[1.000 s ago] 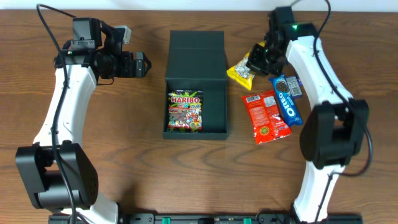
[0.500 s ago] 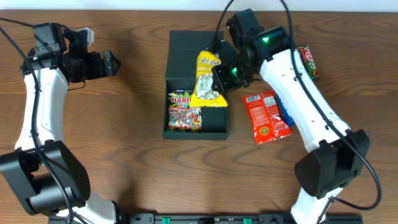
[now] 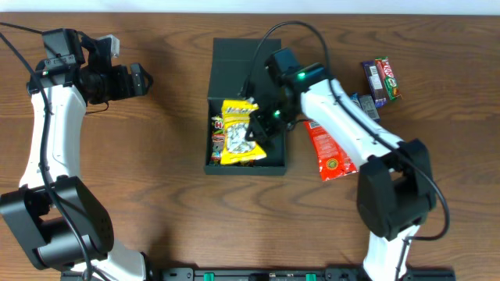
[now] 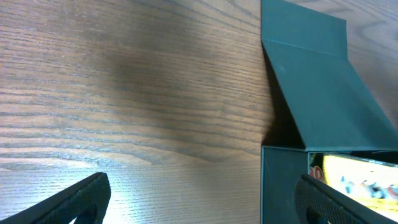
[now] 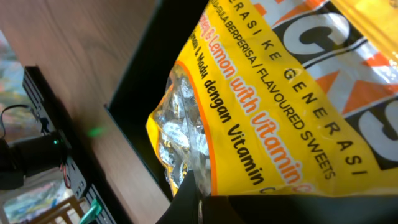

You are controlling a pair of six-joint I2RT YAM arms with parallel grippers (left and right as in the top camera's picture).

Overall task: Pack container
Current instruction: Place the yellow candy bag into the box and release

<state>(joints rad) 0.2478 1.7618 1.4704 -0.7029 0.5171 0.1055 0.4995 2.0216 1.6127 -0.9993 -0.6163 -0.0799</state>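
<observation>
Right tool (image 3: pixel 256 129) is clamping the yellow plastic sweets packet (image 3: pixel 234 136) over the dark teal cardboard container (image 3: pixel 248 62); best laying it flat before releasing. Left tool (image 3: pixel 141 78) is gaping apart.

Dark teal container (image 3: pixel 246 86) lies open, lid back.

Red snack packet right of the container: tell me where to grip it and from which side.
Likely its near short end, from above: the red packet lies flat on the table, so only an edge can be pinched, and its far end is hidden under the right arm.
</observation>
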